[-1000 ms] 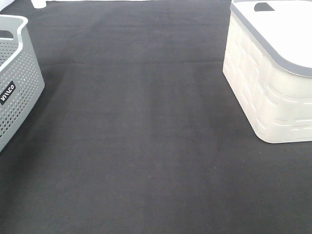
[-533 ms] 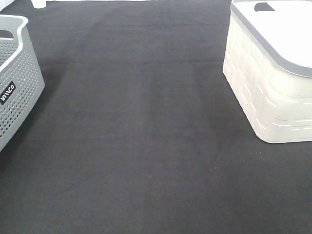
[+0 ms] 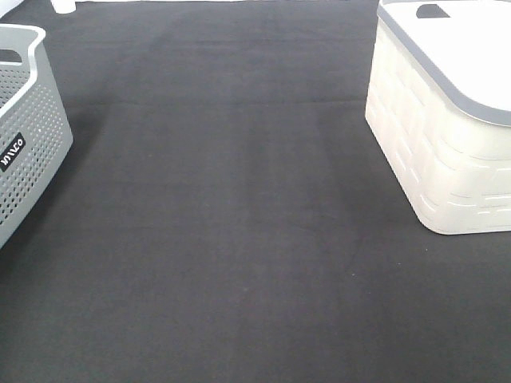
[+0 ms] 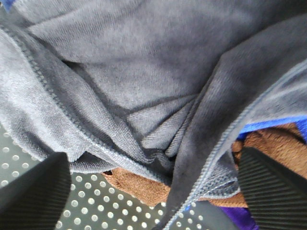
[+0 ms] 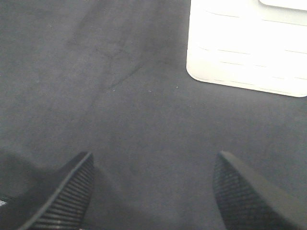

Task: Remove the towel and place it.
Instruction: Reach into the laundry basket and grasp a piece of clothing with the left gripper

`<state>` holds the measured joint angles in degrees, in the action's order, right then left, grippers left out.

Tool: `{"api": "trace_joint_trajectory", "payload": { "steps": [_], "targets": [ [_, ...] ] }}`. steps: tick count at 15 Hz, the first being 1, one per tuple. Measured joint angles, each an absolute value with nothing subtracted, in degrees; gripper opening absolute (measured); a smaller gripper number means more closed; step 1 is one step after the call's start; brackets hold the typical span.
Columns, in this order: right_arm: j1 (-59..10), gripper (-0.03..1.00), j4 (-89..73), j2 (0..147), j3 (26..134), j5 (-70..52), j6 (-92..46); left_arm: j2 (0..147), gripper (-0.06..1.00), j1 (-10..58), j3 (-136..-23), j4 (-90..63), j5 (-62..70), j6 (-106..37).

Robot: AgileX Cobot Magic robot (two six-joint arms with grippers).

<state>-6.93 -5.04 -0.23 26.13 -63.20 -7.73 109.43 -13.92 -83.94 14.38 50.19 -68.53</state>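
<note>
Inside the grey perforated basket (image 3: 36, 152), the towel (image 4: 144, 72) lies crumpled over a brown cloth (image 4: 134, 184). The left gripper (image 4: 153, 191) hangs spread wide above it, holding nothing. The towel looks soft, light and floppy, best pinched at its raised stitched fold (image 4: 204, 155). The right gripper (image 5: 153, 187) gapes empty over the black mat (image 5: 120, 96).

A dark felt-like table cover (image 3: 231, 223) carries a grey perforated basket (image 3: 36, 128) with a small black label (image 3: 12, 152) at the left edge. A cream lattice-sided bin (image 3: 431, 159) under a white, grey-rimmed lid (image 3: 467, 48) stands at the right, well apart from it. On a dotted grey basket floor (image 4: 86, 211) lie a brown cloth (image 4: 139, 186), a blue one (image 4: 268, 123) and a purple one (image 4: 238, 218).
</note>
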Motion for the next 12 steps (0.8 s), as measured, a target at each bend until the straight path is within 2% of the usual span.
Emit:
{"api": "trace_joint_trajectory", "payload": {
  "steps": [5,12],
  "targets": [
    [-6.9,0.68,-5.0,-0.2,26.1,-63.2,-7.7,109.8,0.68,-13.9,-83.9,17.1,52.4,-70.4],
    [-6.9,0.68,-5.1,-0.2,26.1,-63.2,-7.7,112.4,0.67,-13.9,-83.9,20.5,56.4,-68.5]
  ]
}}
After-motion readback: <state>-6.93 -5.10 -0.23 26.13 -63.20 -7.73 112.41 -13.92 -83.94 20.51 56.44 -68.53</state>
